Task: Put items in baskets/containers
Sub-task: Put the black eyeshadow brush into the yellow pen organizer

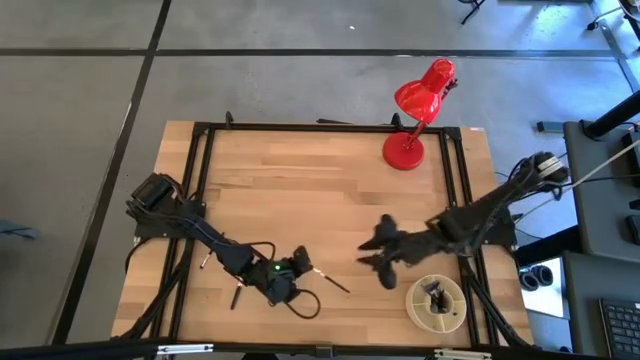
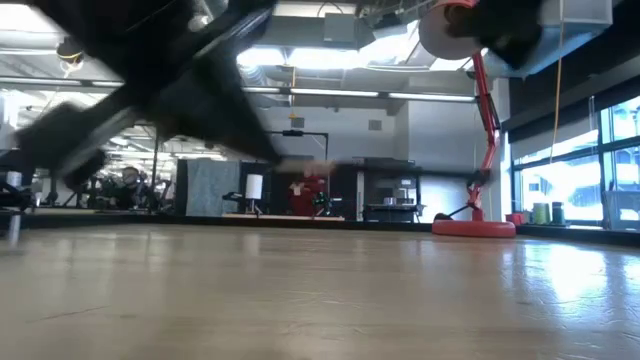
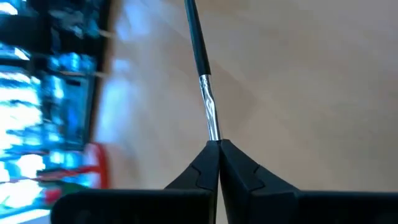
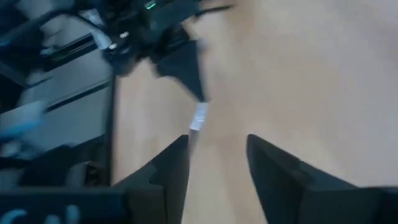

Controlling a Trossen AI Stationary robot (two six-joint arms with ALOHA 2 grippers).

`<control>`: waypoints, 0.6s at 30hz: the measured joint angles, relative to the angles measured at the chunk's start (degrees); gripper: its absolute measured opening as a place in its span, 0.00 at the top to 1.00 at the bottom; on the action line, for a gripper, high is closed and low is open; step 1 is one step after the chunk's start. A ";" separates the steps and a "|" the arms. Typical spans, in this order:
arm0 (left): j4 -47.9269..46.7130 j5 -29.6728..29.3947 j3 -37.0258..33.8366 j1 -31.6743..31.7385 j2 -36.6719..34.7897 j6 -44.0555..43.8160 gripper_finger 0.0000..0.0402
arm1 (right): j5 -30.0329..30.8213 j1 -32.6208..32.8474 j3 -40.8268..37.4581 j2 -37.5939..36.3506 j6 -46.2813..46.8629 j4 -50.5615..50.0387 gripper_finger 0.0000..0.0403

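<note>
In the high view my left gripper [image 1: 303,264] sits low over the near middle of the table, shut on a thin makeup brush [image 1: 330,280] whose dark handle points toward the cream divided dish [image 1: 450,312]. The dish stands near the table's near right corner with dark brushes [image 1: 435,293] upright in its centre cup. My right gripper [image 1: 372,253] hovers open just left of the dish, facing the left gripper; the right wrist view shows its fingers apart [image 4: 217,162] with the brush's silver ferrule [image 4: 199,117] ahead. Another brush [image 1: 237,297] lies on the table near the left arm. My left gripper [image 3: 217,146] pinches the brush between its two shut fingers at the silver ferrule [image 3: 212,127]; the bristle end is hidden between them. The dark handle [image 3: 196,37] sticks straight out ahead, in line with the fingers. Whether its free end touches the table I cannot tell.
A red desk lamp [image 1: 415,110] stands at the table's far right edge, its round base [image 1: 404,151] on the wood. A black frame runs along the table's edges [image 1: 200,180]. A dark cable [image 1: 305,302] loops beside the left gripper. Bare wood spans the table's middle and far half.
</note>
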 joint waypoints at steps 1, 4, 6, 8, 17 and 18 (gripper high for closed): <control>0.29 -0.32 1.19 0.24 0.37 2.30 0.99 | -3.78 -1.59 0.00 1.61 -0.75 2.67 0.58; 0.69 -1.80 3.46 1.03 1.98 8.26 0.99 | -12.63 -5.53 0.00 6.58 0.02 9.02 0.49; 1.88 -3.42 3.98 1.40 3.15 12.51 0.99 | -15.53 -7.53 0.00 9.73 2.57 10.48 0.43; 5.68 -5.25 4.17 1.66 3.90 17.30 0.99 | -17.72 -9.14 0.00 12.77 4.80 10.67 0.40; 14.30 -6.63 4.21 2.96 4.64 27.91 0.99 | -25.98 -11.38 -0.02 20.97 1.14 16.33 0.42; 14.71 -6.44 4.21 3.00 4.64 28.49 0.99 | -26.52 -11.45 -0.02 21.18 0.83 17.12 0.43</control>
